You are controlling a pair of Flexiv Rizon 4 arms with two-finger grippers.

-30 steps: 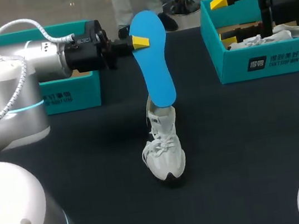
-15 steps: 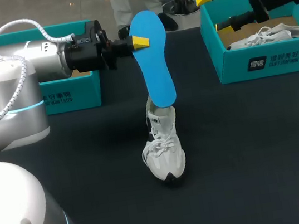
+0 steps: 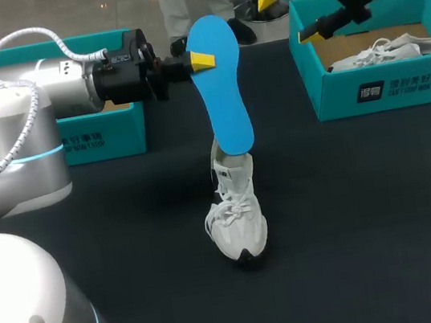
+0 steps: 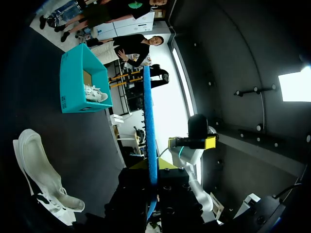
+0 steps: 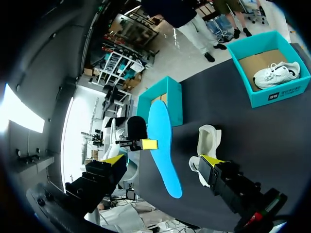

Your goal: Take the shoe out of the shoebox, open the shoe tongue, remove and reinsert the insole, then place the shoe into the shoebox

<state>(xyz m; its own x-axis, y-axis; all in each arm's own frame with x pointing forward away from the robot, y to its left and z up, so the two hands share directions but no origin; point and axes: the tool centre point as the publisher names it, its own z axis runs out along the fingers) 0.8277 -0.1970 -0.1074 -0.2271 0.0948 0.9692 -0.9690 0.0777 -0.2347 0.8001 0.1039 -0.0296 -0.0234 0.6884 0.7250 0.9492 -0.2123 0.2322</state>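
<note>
Insole (image 3: pixel 221 87): left gripper (image 3: pixel 199 60) clamped its far end; near end in the air, clear of shoe (image 3: pixel 236 215).
Right gripper (image 3: pixel 288 14): fingers spread, empty.
Risk: unheld shoe might tip on reinsertion.

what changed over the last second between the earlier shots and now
The right gripper rose from over the teal cardboard shoebox and swung toward the middle of the table, open and empty throughout. Unchanged: the left gripper holds the flat blue insole level, its near end in the air, clear of the white laced sneaker; another white sneaker lies in that shoebox.
</note>
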